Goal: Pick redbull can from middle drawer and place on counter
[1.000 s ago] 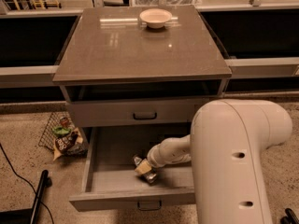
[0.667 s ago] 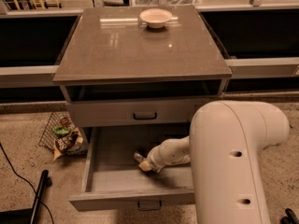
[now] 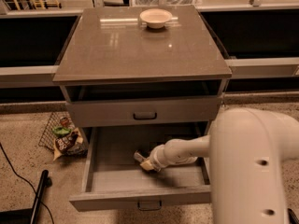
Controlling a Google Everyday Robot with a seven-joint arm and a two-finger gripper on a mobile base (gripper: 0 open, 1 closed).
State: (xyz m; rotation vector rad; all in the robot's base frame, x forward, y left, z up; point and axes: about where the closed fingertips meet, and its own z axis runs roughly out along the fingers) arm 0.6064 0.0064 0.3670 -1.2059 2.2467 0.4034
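Note:
The middle drawer (image 3: 114,148) is pulled open below the counter (image 3: 135,50). My gripper (image 3: 143,160) is inside the drawer, low over its floor near the middle, on the end of my white arm (image 3: 252,167), which reaches in from the right. A small silvery-grey shape (image 3: 138,156) at the gripper's tip looks like the redbull can. I cannot tell whether it is held.
A cream bowl (image 3: 155,17) sits at the back of the counter. The upper drawer (image 3: 145,111) is shut. A wire basket (image 3: 63,135) with snack bags stands on the floor at the left. A black pole (image 3: 38,197) and a cable lie at the lower left.
The gripper has stayed in place in the drawer, still low over its floor. The drawer, counter and bowl have not moved.

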